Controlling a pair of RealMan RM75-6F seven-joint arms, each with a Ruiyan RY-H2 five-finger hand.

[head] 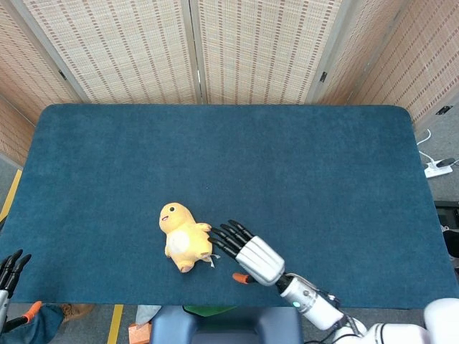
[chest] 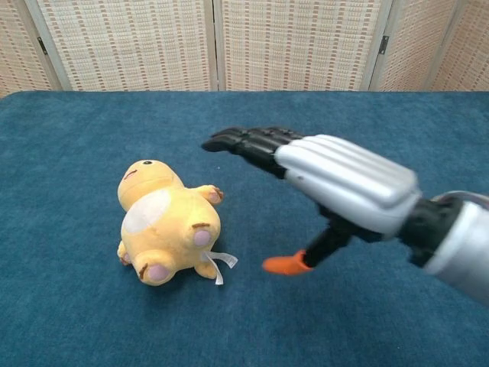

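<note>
A yellow plush toy [head: 181, 237] lies on its back on the blue table [head: 315, 172]. Just beside it hovers the right hand [head: 247, 251], fingers spread and holding nothing, clear of the toy.

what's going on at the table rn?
The right hand hovers open over the blue table, fingers spread, touching nothing. The yellow plush toy lies on its back on the cloth just beside the fingertips. The left hand hangs off the table's near left corner, holding nothing.

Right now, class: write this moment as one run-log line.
right hand: open, fingers spread, beside toy | yellow plush toy: lying free on blue table cloth | left hand: at table edge
</note>
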